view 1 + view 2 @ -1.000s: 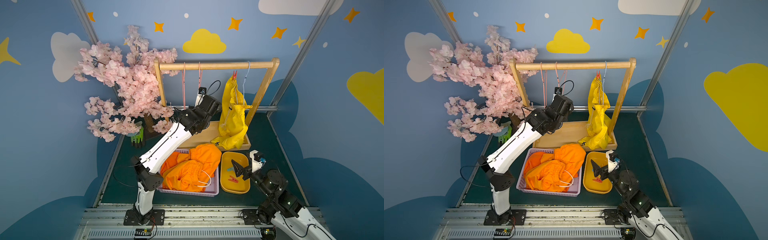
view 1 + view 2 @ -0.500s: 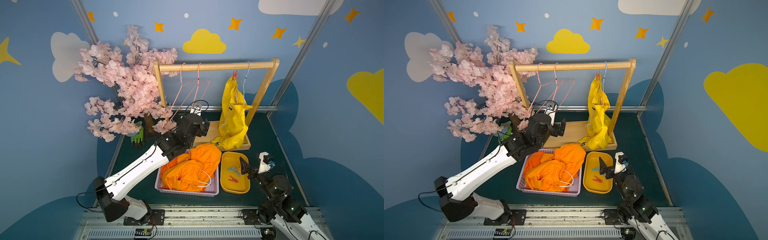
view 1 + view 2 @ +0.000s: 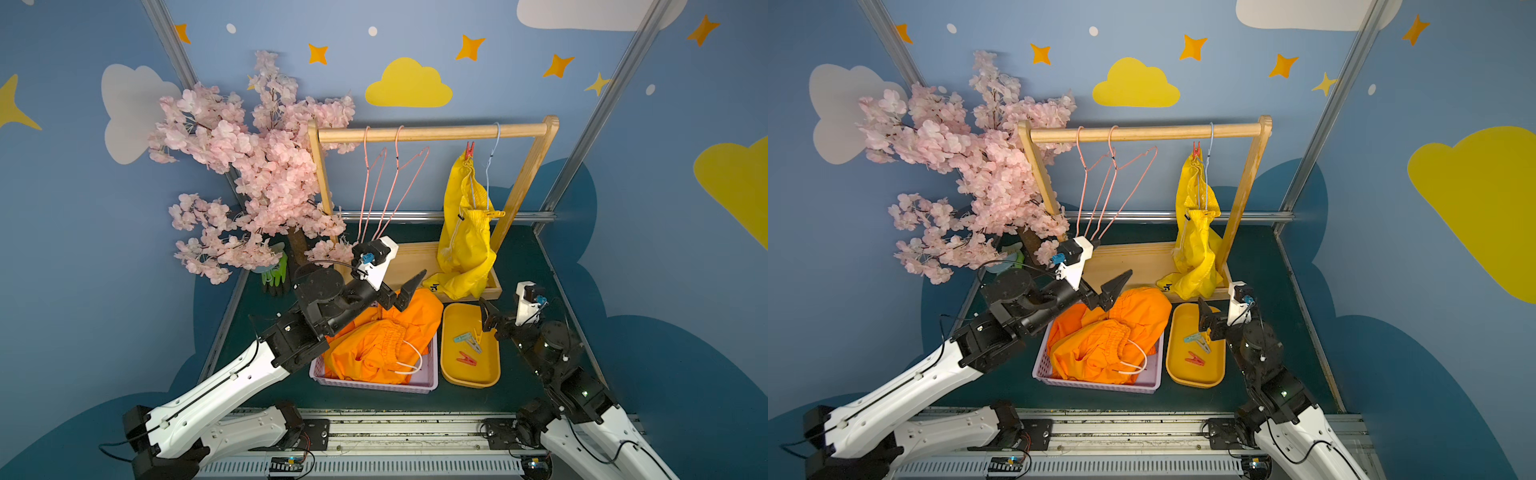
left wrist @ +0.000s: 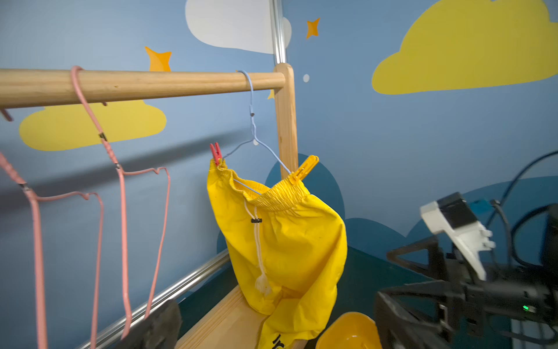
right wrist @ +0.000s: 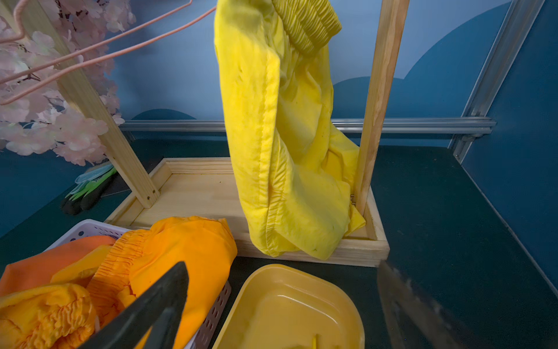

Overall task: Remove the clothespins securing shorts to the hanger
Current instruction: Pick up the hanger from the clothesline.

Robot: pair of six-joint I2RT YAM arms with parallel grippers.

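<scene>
The yellow shorts [image 4: 280,241] are pinned to the blue hanger [image 4: 252,133] by a red clothespin [image 4: 215,153] and a yellow clothespin [image 4: 305,170]. Loose clothespins [image 3: 467,359] are laid in the tray [image 3: 486,370]. The left tool [image 3: 411,291], above the orange shorts [image 3: 374,345], and the right tool [image 5: 280,266] are both spread wide.

Left gripper [image 3: 412,290] jaws wide, empty, arm stretched forward high — right gripper [image 3: 485,316] likewise wide, empty

Left end effector [image 3: 413,289] raised from pink hangers [image 3: 397,156] to above orange shorts [image 3: 374,353], jaws opened.
</scene>
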